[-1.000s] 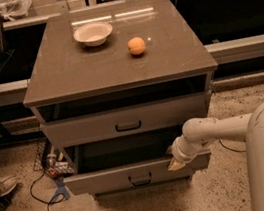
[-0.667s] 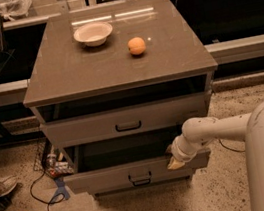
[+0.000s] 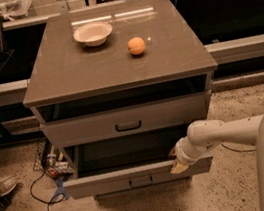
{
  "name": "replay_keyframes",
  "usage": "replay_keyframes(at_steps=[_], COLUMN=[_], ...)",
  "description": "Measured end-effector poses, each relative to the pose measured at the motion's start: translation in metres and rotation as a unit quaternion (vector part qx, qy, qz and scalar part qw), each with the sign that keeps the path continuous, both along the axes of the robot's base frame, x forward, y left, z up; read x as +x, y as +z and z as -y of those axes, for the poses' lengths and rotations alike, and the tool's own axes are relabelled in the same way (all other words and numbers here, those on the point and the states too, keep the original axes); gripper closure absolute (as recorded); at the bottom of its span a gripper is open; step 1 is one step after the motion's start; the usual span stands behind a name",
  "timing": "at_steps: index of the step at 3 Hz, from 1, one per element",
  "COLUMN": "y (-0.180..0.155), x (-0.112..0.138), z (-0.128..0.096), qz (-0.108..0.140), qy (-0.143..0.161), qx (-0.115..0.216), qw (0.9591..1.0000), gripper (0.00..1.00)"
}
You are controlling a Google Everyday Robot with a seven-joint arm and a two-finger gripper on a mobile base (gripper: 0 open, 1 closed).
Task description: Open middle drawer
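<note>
1 drawer extended, the middle drawer, pulled slightly further out over 1 s; claw at front rim, right, state indeterminate. Opening likely complete.

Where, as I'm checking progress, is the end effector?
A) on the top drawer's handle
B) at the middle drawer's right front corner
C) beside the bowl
B: the end effector is at the right end of the pulled-out middle drawer front panel.
</note>
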State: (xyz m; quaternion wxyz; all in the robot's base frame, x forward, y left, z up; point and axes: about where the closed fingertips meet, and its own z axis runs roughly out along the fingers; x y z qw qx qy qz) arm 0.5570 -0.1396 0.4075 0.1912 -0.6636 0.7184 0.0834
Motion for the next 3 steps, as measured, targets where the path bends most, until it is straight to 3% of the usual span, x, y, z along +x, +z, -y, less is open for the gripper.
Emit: replay_keyframes(at_steps=[2,3], y=[-0.0028,-0.0038], x=[-0.0020,-0.0027], z=[-0.0020,-0.0028], qz=[-0.003,-0.004], qy=[0.002,0.002], qx=[0.001,0.001], qw=[1.0000,1.0000], gripper=[0.59,0.28])
